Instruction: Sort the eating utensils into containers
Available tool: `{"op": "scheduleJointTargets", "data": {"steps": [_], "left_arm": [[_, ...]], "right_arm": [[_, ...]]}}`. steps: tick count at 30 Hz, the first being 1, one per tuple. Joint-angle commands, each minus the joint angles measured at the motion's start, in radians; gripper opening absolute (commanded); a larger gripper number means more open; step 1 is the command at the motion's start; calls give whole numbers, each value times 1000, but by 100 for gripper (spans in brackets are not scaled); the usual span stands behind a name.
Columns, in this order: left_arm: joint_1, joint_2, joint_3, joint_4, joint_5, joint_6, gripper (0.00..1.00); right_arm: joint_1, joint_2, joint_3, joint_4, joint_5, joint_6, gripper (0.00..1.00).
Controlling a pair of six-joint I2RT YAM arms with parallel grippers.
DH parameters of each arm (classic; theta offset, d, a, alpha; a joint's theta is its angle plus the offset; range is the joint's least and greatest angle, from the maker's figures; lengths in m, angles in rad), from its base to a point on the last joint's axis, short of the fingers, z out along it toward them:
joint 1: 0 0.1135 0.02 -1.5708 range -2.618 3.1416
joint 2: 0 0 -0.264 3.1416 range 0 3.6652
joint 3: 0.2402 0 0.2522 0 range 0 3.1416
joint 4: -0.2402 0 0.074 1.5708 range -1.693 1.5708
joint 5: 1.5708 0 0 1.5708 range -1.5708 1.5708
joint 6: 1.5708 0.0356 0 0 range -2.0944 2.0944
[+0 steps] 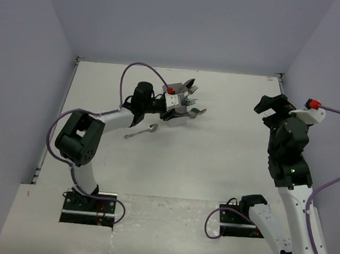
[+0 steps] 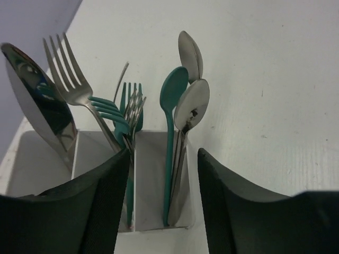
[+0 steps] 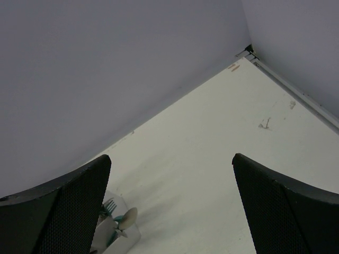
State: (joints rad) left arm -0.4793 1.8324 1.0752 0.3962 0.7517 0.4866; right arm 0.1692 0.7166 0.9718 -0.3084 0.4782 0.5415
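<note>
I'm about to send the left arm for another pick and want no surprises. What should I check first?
1. Left tool open and empty: ok, jaws apart, nothing gripped.
2. Left tool clear of the forks in the white box: cannot tell, it sits close by their handles.
3. Next target located: ok, a silver spoon lies on the table, apart from the box.
4. Which compartment suits it: ok, the teal spoon stands at one end, a knife at the other.
5. Right tool out of the way: ok, open, far off to the side.
</note>
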Motion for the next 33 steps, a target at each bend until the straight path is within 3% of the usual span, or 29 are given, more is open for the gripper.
{"op": "scheduleJointTargets", "data": {"steps": [1, 2, 3, 9, 12, 15, 20, 25, 29, 33], "left_arm": [[-1, -148, 0, -60, -34, 70, 56], [2, -168, 2, -86, -34, 82, 87], [1, -188, 3, -117, -41, 99, 100], [45, -309, 77, -510, -46, 285, 100], [111, -254, 193, -954, 31, 446, 100], [153, -136, 308, -1184, -38, 558, 100], [165, -114, 181, -1117, -172, 613, 100], [165, -21, 178, -1094, -262, 544, 100], [165, -1, 141, -981, -318, 414, 100], [163, 7, 72, -918, -362, 377, 99]], "right_arm": [[-4, -16, 13, 57, -10, -9, 99], [-5, -19, 11, 60, -15, -9, 99], [-4, -22, 5, 64, -19, -12, 99], [-4, -23, 11, 71, -23, -32, 99], [-4, 7, 37, 46, -3, -54, 99], [-4, 50, 62, 15, 39, -67, 99], [-4, 156, 142, -95, 89, -86, 99], [-4, 222, 174, -143, 122, -63, 99], [-4, 228, 151, -141, 148, -48, 99], [-4, 242, 143, -147, 161, -51, 99]]}}
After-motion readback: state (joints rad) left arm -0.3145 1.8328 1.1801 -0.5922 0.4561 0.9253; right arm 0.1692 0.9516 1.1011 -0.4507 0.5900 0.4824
